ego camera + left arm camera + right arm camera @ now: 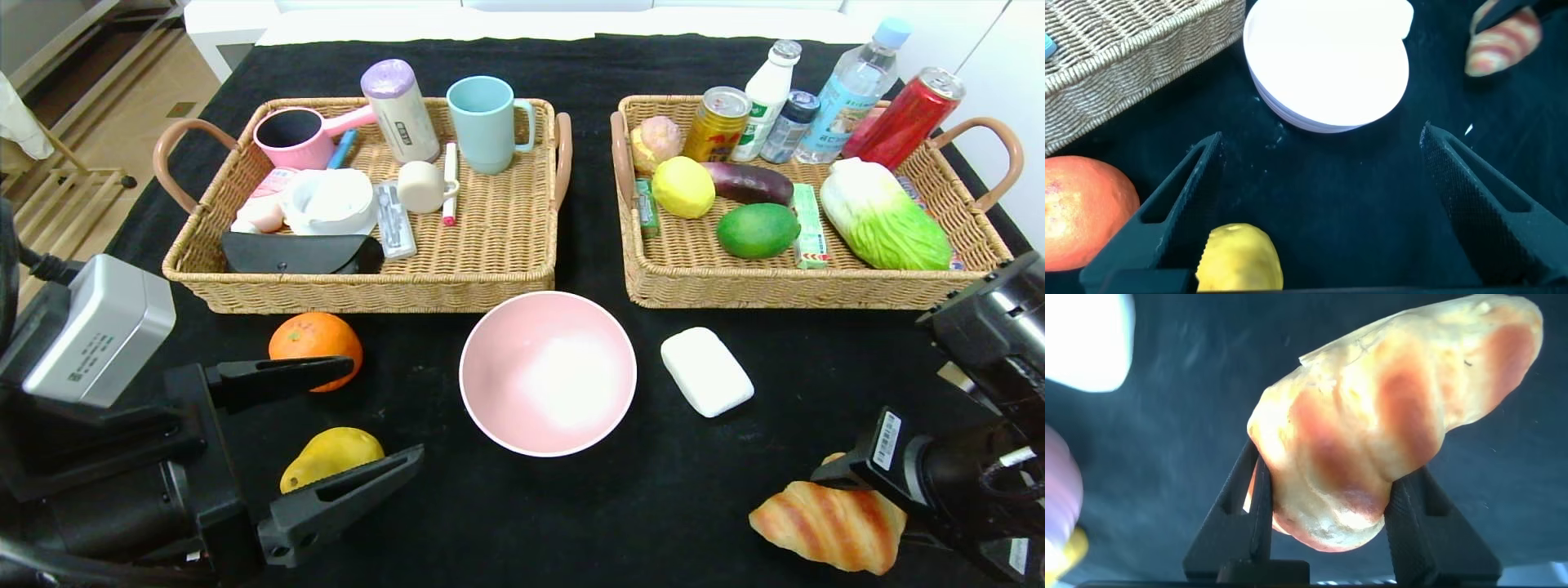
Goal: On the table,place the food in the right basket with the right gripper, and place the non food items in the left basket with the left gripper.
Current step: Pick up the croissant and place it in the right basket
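My right gripper (841, 478) is shut on the striped croissant (829, 523) at the front right of the black table (571, 506). Up close, the croissant (1388, 416) is pinched at one end in the right gripper (1331, 498). My left gripper (384, 408) is open at the front left, empty, with the orange (317, 343) behind one finger and the yellow pear (331, 453) by the other. The pink bowl (547, 371) lies ahead of it, the white bar (706, 371) to the bowl's right. A green fruit (758, 230) lies in the right basket (816, 290).
The left basket (367, 294) holds cups, a black case and small items. Bottles, cans, a cabbage, an eggplant and a lemon fill the right basket. In the left wrist view the bowl (1327, 61) is ahead of the open gripper (1321, 139), with the pear (1239, 257) and orange (1086, 208) beside it.
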Robot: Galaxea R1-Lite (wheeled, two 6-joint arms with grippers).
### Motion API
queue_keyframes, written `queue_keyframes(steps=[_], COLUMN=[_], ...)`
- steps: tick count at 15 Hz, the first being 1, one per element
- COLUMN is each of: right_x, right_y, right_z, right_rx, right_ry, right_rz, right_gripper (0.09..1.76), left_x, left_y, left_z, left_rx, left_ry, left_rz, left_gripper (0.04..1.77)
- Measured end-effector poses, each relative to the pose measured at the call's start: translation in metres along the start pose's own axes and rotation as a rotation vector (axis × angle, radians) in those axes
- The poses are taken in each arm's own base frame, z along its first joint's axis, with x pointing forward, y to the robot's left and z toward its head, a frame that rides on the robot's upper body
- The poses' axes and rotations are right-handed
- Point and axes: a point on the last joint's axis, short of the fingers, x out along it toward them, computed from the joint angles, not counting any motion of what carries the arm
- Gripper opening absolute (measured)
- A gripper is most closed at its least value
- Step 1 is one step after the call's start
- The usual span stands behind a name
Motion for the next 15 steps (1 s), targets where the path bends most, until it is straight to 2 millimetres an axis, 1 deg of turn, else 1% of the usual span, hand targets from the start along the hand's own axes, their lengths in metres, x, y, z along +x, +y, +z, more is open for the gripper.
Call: queue_keyframes(steps=[4,6,10,13,15], right_x=[-0.027,-0.037,-0.041,-0.040,-0.040], right_y=[0.000,0.001,0.005,0.013,0.018], right_z=[-0.001,0.002,0.009,0.020,0.028], right_rx=[-0.153,-0.227,-0.405,-0.496,-0.558], right_ry=[-0.011,-0.074,-0.182,-0.265,-0.327], right_rz=[0.031,0.041,0.009,0.051,0.048], right_gripper=[0.83,0.83,0.83,0.83,0.83], left_x=[0.000,0.000,0.000,0.000,0.000], left_y=[0.000,0.000,0.000,0.000,0.000], left_z=[0.000,0.000,0.000,0.000,0.000], left_rx=[0.000,0.000,0.000,-0.001,-0.001], left_ry=[0.001,0.001,0.000,0.001,0.001], left_rz=[0.000,0.000,0.000,-0.001,-0.001], left_gripper=[1.72,1.72,1.72,1.72,1.72])
